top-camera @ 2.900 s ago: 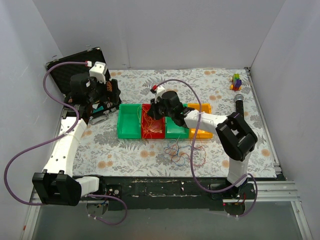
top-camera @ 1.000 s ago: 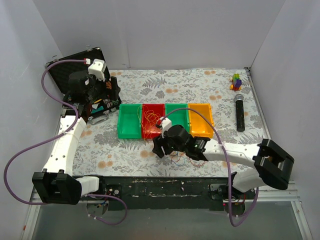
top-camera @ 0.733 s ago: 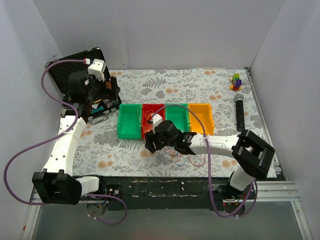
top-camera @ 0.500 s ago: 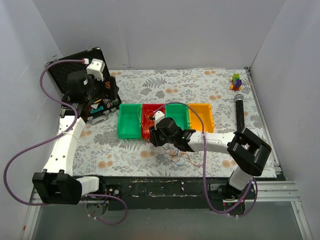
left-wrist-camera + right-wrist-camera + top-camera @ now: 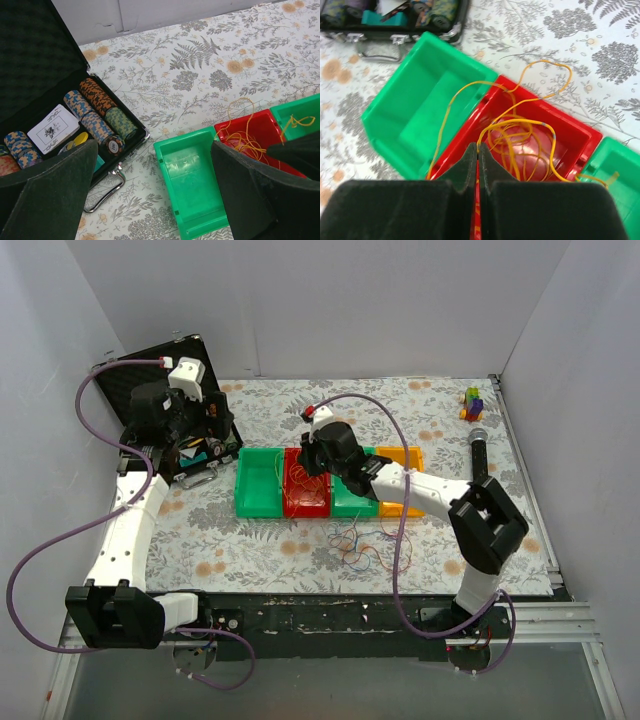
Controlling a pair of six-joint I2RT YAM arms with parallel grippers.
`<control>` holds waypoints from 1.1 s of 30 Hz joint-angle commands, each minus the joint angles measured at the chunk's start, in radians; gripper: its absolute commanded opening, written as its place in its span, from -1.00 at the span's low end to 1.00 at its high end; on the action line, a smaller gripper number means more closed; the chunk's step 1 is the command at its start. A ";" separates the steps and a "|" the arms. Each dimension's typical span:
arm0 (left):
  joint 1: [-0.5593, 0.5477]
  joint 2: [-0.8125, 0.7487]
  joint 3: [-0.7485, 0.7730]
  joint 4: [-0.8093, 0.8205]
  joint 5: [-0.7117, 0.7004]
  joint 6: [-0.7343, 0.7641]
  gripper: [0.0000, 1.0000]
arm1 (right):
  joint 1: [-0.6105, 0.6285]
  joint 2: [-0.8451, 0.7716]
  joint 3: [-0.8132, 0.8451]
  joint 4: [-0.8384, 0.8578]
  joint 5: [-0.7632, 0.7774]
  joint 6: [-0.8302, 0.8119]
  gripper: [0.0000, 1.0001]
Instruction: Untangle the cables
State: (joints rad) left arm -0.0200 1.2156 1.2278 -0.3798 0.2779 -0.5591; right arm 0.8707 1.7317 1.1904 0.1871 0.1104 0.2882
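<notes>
My right gripper is shut on a thin orange cable and holds it over the red bin, where several orange loops lie. In the top view the right gripper hangs above the red bin. A small clump of red and blue cables lies on the table in front of the bins. My left gripper is open and empty, high above the table; in the top view it hovers over the black case.
Four bins stand in a row: green, red, green, orange. An open black case of poker chips lies at the back left. A black microphone and small toy blocks lie at the right.
My right gripper went from the bins down to the loose cables at the table front, then came back up and forward over the red bin carrying an orange cable. The left arm barely moved.
</notes>
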 commanded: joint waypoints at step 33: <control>0.018 -0.033 0.029 0.002 0.066 -0.016 0.94 | 0.025 -0.060 0.193 -0.267 -0.115 -0.047 0.05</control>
State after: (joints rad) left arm -0.0082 1.2152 1.2278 -0.3809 0.3183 -0.5659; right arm 0.9070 1.7515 1.3785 -0.0761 -0.0097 0.2394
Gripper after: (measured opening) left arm 0.970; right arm 0.543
